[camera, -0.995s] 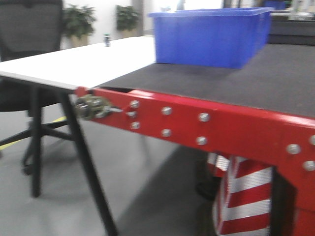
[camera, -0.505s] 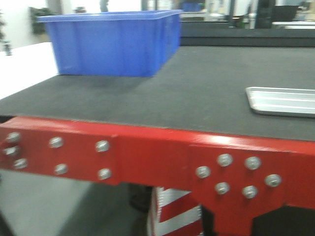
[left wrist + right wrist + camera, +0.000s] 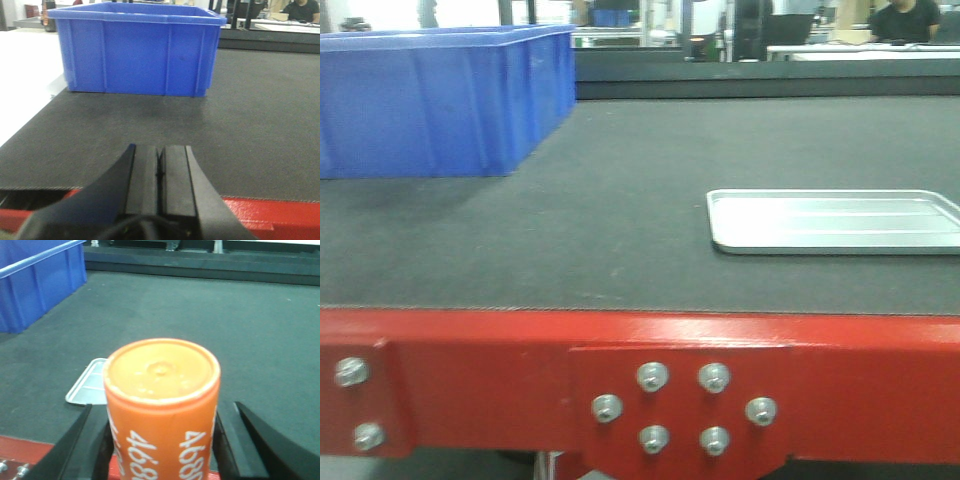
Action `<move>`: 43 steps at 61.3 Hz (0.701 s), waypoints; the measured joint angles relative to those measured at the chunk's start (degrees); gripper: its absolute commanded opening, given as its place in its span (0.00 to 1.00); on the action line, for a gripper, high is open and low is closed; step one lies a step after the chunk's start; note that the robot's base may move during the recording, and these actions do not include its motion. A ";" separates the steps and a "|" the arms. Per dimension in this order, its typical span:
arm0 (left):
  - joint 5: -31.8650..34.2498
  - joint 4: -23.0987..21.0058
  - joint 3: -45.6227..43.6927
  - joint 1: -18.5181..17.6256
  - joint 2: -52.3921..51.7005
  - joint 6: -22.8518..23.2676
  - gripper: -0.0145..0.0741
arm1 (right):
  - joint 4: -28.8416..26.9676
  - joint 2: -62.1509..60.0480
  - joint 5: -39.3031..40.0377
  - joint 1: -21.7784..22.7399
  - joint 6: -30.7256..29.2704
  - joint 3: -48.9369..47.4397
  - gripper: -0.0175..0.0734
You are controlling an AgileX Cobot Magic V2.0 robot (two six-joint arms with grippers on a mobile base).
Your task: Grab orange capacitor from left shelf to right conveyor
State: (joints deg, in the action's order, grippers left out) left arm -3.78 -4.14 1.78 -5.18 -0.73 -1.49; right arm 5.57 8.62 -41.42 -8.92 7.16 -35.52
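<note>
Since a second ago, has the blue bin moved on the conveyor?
No. The blue bin slides left in the front view, but the conveyor's red frame slides left with it: the camera moved, not the bin.

The conveyor (image 3: pixel 620 250) bears a blue bin (image 3: pixel 430 100) and silver tray (image 3: pixel 835 220).

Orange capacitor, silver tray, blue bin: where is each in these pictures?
orange capacitor (image 3: pixel 162 372), right wrist view, on its flat top.
silver tray (image 3: pixel 835 220), front view, on its bare floor.
blue bin (image 3: pixel 137 57), left wrist view, on its front wall.
</note>
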 measured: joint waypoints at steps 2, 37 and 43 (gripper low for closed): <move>0.00 0.00 0.00 0.00 0.00 0.00 0.02 | 0.00 0.00 0.00 0.00 0.00 0.00 0.25; 0.00 0.00 0.00 0.00 0.00 0.00 0.02 | 0.00 0.00 0.00 0.00 0.00 0.00 0.25; 0.00 0.00 0.00 0.00 0.00 0.00 0.02 | 0.00 0.00 0.00 0.00 0.00 0.00 0.25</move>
State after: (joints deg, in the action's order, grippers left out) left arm -3.78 -4.14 1.78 -5.18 -0.73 -1.49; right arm 5.57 8.62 -41.42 -8.92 7.16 -35.52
